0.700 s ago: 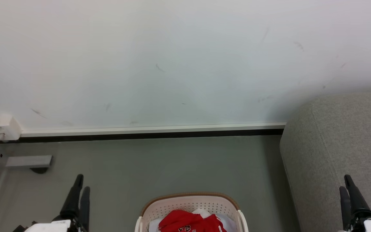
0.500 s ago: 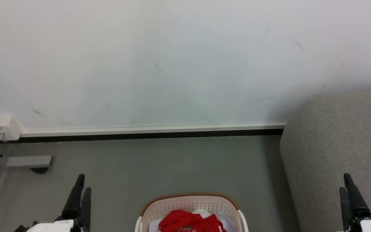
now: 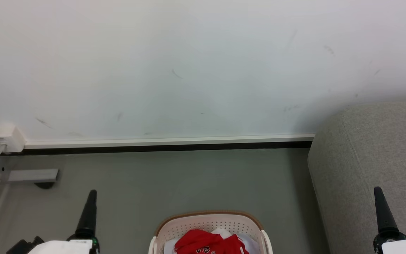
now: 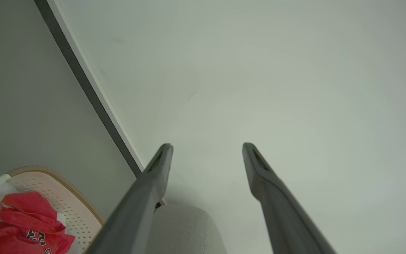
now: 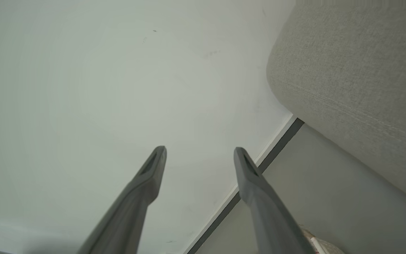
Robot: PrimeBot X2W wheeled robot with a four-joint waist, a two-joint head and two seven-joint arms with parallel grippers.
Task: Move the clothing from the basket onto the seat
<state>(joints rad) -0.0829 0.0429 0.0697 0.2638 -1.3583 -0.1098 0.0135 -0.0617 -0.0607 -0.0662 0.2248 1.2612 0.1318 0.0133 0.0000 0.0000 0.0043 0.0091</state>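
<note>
With left hand [image 4: 207, 148] and right hand [image 5: 200, 151] spread wide and empty, red clothing [image 3: 206, 242] sits heaped in the basket [image 3: 210, 222] near the seat [image 3: 375, 148]; a deep pinch on the topmost folds looks the surest lift.

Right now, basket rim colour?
The basket's rim is brown, woven-look; head view shows it best.

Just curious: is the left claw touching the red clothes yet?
Apart. The head view shows bare floor between the left gripper and the clothing in the basket.
</note>
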